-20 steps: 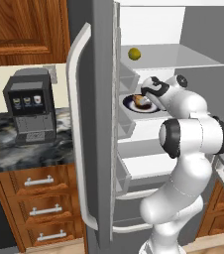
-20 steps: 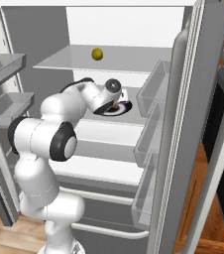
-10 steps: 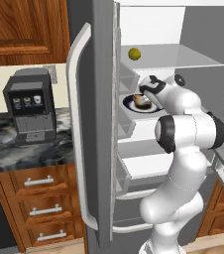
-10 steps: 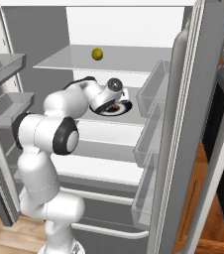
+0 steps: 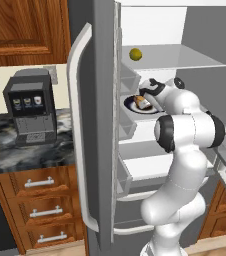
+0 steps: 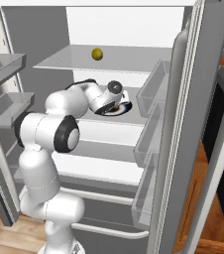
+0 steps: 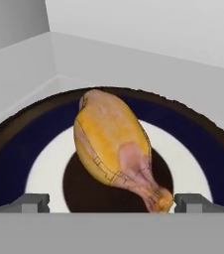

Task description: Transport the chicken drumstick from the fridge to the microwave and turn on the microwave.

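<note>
The fridge [image 5: 101, 125] stands open, its grey door with the long pale handle swung out toward the base, white shelves and door bins showing inside [image 6: 129, 64]. Left of the fridge runs a dark marbled counter [image 5: 15, 150] over wooden drawers, and on it sits a black and grey coffee machine [image 5: 30, 107]. At the fridge's right edge, in the right base view, a dark glass panel [image 6: 223, 149] shows past the other open door.

The arm [image 5: 187, 132] rises in front of the fridge and bends in over the second shelf from the top. On the top shelf a small yellow ball [image 5: 135, 53] lies alone, well above the arm's wrist [image 6: 97, 53].

On the second shelf of the fridge rests a plate [image 7: 15, 158], dark brown in the middle with a white ring, a dark blue band and a brown rim [image 5: 131, 103]. The drumstick [image 7: 115, 144] lies on the plate's dark centre, thick end away from the hand, tapered end pointing at it [image 5: 142, 101].

The gripper [image 7: 111, 201] hangs just over the plate with its jaws spread wide, one tip either side of the drumstick's narrow end, gripping nothing; whether the tips touch the meat I cannot tell [image 6: 115, 103].
</note>
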Robot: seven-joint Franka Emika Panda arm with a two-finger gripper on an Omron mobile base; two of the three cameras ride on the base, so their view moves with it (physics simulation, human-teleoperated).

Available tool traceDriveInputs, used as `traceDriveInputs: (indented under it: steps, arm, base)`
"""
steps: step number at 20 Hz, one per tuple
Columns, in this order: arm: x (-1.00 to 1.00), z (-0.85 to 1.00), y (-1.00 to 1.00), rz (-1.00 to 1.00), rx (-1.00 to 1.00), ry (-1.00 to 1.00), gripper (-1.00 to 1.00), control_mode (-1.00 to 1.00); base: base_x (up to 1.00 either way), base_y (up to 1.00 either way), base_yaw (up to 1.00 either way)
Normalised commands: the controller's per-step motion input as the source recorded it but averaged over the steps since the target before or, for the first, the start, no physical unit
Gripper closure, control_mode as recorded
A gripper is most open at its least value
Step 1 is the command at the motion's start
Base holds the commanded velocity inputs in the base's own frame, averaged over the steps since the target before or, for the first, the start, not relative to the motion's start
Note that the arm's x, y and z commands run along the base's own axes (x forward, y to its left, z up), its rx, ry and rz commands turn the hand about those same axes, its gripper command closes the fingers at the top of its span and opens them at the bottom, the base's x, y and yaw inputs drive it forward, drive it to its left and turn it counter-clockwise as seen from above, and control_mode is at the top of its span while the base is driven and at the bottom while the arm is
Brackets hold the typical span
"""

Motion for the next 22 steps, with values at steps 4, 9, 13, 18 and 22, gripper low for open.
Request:
traceDriveInputs:
  steps: [4, 9, 13, 18, 22]
  arm:
    - [0.11, 0.0, 0.0, 0.03, 0.0, 0.0, -1.0, -1.0]
    - [0.11, -0.01, 0.0, 0.03, 0.0, 0.02, -1.0, -1.0]
    - [0.09, 0.0, 0.0, 0.04, 0.0, 0.02, -1.0, -1.0]
    - [0.02, 0.0, 0.01, 0.04, 0.0, 0.0, -1.0, -1.0]
    - [0.01, -0.03, 0.1, 0.05, 0.0, 0.0, -1.0, -1.0]
  base:
    - [0.0, 0.0, 0.0]
    - [0.0, 0.0, 0.0]
    - [0.0, 0.0, 0.0]
    - [0.0, 0.0, 0.0]
    - [0.0, 0.0, 0.0]
